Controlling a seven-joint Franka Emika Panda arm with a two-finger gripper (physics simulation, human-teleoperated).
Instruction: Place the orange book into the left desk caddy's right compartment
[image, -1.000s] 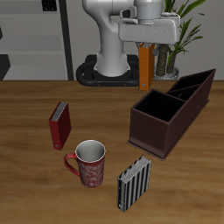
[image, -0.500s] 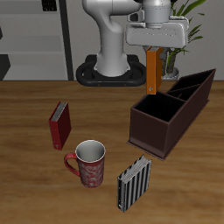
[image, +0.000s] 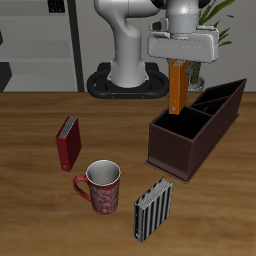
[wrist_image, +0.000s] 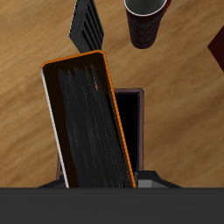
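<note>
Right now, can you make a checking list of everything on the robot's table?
Surface: wooden table, no spills seen.
Job's things: orange book held upright in the air, above the left desk caddy; not inside yet.
Clutter: dark red book, red mug, striped book.
Grippers: gripper shut on the orange book.
Cables: nothing seen.
Surroundings: potted plant and grey shelves behind.

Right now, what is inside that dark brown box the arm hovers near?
The left desk caddy shows black, seemingly empty compartments. The orange book, held above, is not inside. The front wall hides the floor.
</note>
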